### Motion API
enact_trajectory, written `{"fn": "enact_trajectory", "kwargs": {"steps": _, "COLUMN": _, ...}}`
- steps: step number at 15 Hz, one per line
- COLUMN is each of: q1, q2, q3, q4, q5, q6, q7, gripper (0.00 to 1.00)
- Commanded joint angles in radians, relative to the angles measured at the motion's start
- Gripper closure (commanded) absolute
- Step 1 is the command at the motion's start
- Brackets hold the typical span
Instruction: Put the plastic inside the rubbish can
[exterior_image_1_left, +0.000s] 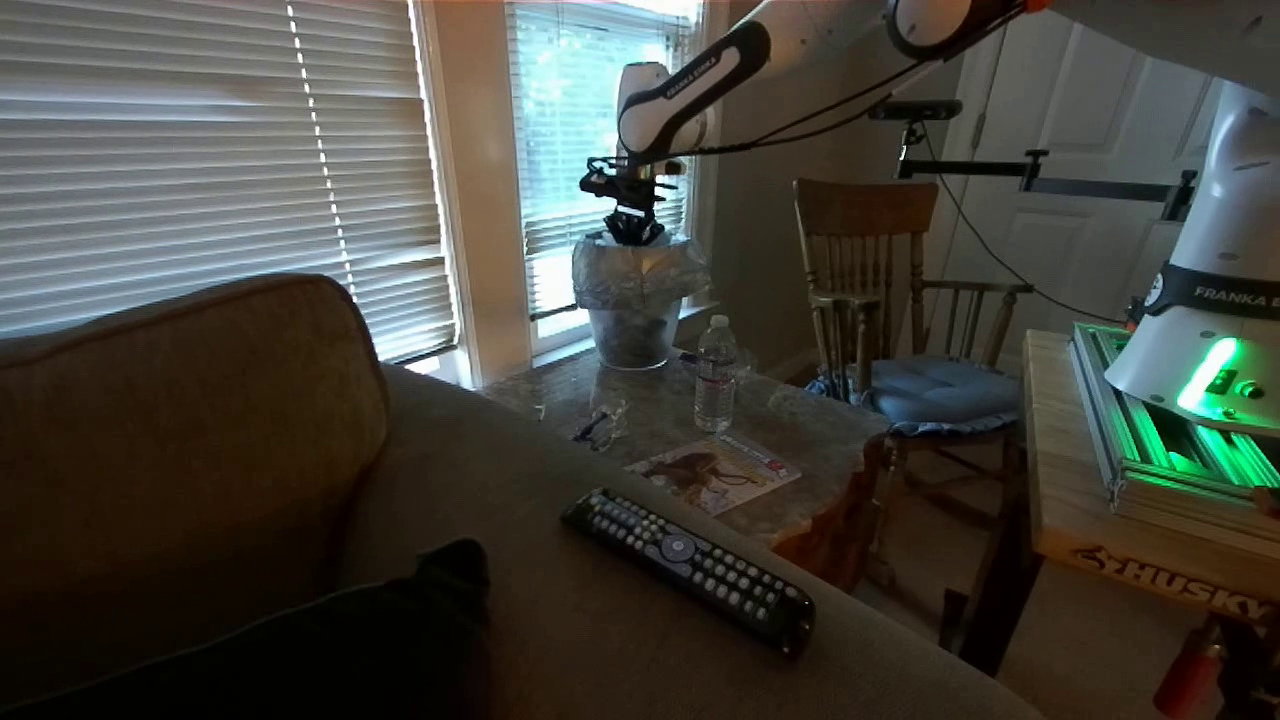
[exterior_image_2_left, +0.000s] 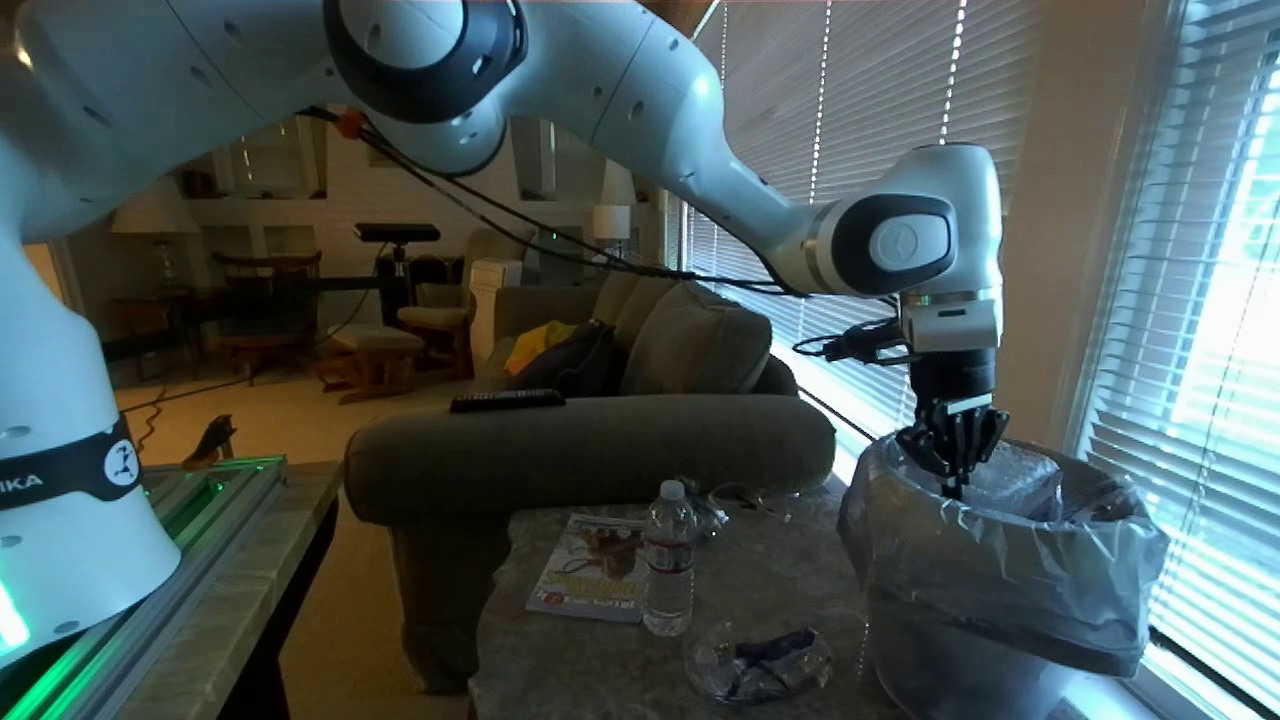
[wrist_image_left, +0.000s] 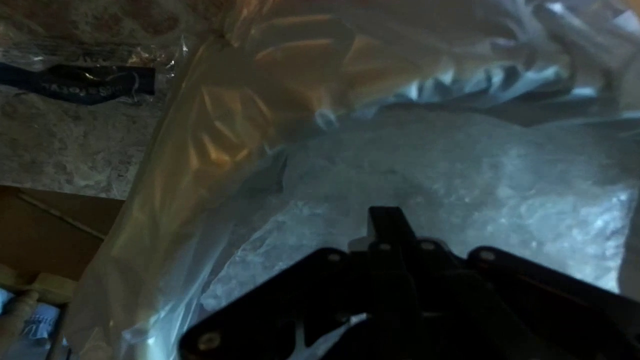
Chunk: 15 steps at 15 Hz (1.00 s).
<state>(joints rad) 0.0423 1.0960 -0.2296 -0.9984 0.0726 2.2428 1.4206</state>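
Standing near the rubbish can (exterior_image_1_left: 628, 328) is a bottle (exterior_image_2_left: 668, 565).

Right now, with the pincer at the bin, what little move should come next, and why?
Probably open the pincer slightly. It looks shut at the mouth of the bin, and clear plastic is inside the bin, right by it. I can't tell whether it pinches any; if it does, opening should let that drop in.
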Motion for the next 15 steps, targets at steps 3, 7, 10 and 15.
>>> {"fn": "enact_trajectory", "kwargs": {"steps": 3, "q1": -0.023, "q2": 0.165, "q3": 0.006, "q4": 0.243, "q5": -0.041, "q6": -0.149, "q7": 0.048, "gripper": 0.99}}
{"fn": "enact_trajectory", "kwargs": {"steps": 7, "q1": -0.031, "q2": 0.227, "q3": 0.007, "q4": 0.332, "q5": -0.06, "q6": -0.216, "q7": 0.043, "gripper": 0.98}}
{"fn": "enact_trajectory", "kwargs": {"steps": 10, "q1": -0.04, "q2": 0.246, "q3": 0.013, "q4": 0.383, "q5": -0.069, "q6": -0.214, "q7": 0.023, "gripper": 0.68}}
{"fn": "enact_trajectory", "kwargs": {"steps": 15, "q1": -0.03, "q2": 0.189, "q3": 0.006, "q4": 0.377, "q5": -0.06, "q6": -0.219, "q7": -0.13, "gripper": 0.34}}
